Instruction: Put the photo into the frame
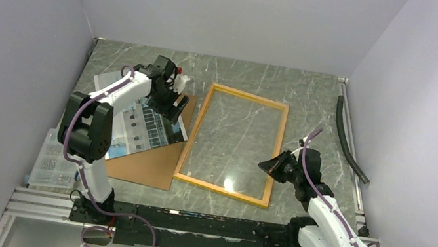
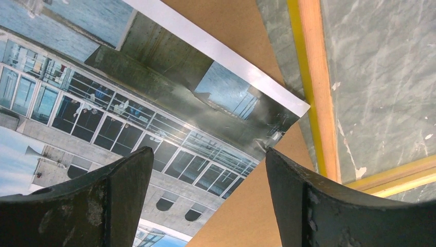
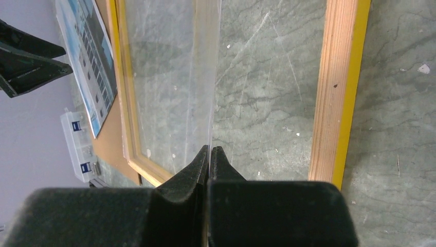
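Only the right wrist view shows the right claw [image 3: 209, 150] clamped on the edge of the pane [image 3: 169, 77], with a rail of the frame [image 3: 331, 92] to its right. The left claw [image 2: 208, 159] gapes above the photo [image 2: 128, 103], which lies on the board [image 2: 226, 31].

The photo [image 2: 128, 103] is glossy paper that catches glare, and it is crumpled at its corner toward 4 o'clock in the left wrist view. Under it, the backing board [image 2: 226, 20] is matt brown, like fibreboard. The frame [image 3: 329, 92] shows pale bare wood with visible grain, and its outer edge is painted smooth yellow. Its clear pane [image 3: 169, 77] is thin and shiny. The table [image 1: 263, 77] has a smooth grey marbled finish. The fingers [image 2: 118, 195] of the left gripper [image 2: 208, 157] are matt black and scuffed.
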Controlling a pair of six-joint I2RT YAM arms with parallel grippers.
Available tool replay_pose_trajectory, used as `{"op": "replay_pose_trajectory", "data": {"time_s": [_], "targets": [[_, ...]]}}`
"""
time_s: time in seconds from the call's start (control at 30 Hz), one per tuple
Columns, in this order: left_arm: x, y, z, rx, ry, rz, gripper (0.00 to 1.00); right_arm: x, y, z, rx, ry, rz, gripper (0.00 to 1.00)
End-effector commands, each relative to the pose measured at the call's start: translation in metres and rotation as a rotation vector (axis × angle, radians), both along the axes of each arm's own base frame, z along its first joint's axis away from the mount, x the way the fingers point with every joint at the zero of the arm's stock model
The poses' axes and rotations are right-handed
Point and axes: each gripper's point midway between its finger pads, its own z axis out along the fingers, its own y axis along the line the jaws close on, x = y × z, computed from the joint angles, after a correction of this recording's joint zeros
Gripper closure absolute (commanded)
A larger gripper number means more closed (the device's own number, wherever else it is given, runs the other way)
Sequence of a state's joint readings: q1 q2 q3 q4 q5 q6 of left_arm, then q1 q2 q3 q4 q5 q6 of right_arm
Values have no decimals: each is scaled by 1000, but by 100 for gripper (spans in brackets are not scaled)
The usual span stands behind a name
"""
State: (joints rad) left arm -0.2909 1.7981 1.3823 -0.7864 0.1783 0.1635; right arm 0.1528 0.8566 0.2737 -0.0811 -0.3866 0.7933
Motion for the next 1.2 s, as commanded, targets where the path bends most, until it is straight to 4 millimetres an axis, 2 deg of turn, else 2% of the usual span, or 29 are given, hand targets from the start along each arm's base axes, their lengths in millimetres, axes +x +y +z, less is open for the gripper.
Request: {"op": "replay_pose_trajectory", "data": {"time_s": [0.0,0.17,0.5,0.83,1.0,1.17], "targets": [[5,-11,2,-1,-28,-30,15,18,1,23,-11,-125,15,100],[4,-18,-9,19,-14,-47,16,17,1,23,-13,-130,26,100],[4,-27,-17,34,-2,-73,18,28,4,40,-31,-211,60,100],[15,-39,-20,35,-9,-95,22,34,10,57,-35,-275,116,100],[21,-45,-21,31,-11,-104,24,34,9,57,-39,-278,114,100],[18,-50,-28,37,-5,-124,26,34,8,54,-36,-270,108,100]]}}
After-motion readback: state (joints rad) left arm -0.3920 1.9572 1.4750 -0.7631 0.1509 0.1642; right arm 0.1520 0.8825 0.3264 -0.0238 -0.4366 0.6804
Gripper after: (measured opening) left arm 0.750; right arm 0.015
